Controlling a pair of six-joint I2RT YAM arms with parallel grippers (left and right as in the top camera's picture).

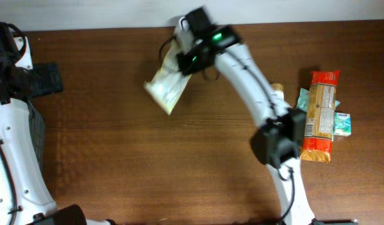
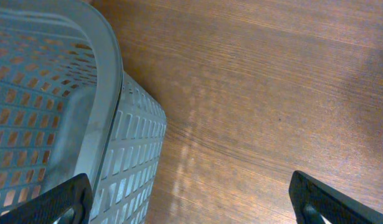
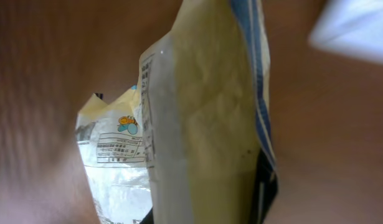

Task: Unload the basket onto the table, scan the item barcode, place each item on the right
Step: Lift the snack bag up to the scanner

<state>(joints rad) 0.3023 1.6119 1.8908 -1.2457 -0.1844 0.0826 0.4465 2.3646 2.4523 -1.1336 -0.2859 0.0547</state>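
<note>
The one container is a grey perforated basket, at 9 o'clock in the left wrist view. It shows its thick rim, its slotted outer wall and a stretch of its inner side; what lies in it cannot be told. It stands on the brown wood-grain worktop. The left gripper hangs just beside the basket. Its fingers are spread wide, one in each lower corner of that view, with nothing between them.

The task's thing is a pale yellow-and-white packet, at about 11 o'clock from the worktop's centre in the overhead view. The right gripper is pressed together on the packet's upper end, and the right arm reaches to it from 5 o'clock. The packet is blurred there. Whether its lower end touches the wood cannot be told.

Only the overhead view shows a small heap at 3 o'clock, well apart from the packet. It holds an orange-red pack lying lengthwise, with a teal sachet poking out just beside it.

Only the right wrist view shows the packet's print. It has a blue stripe down one edge, a small orange-and-blue figure above a boxed panel of text, and a column of print along a fold, all too small to read. The dark fingers show at the packet's lower edge in that view.
</note>
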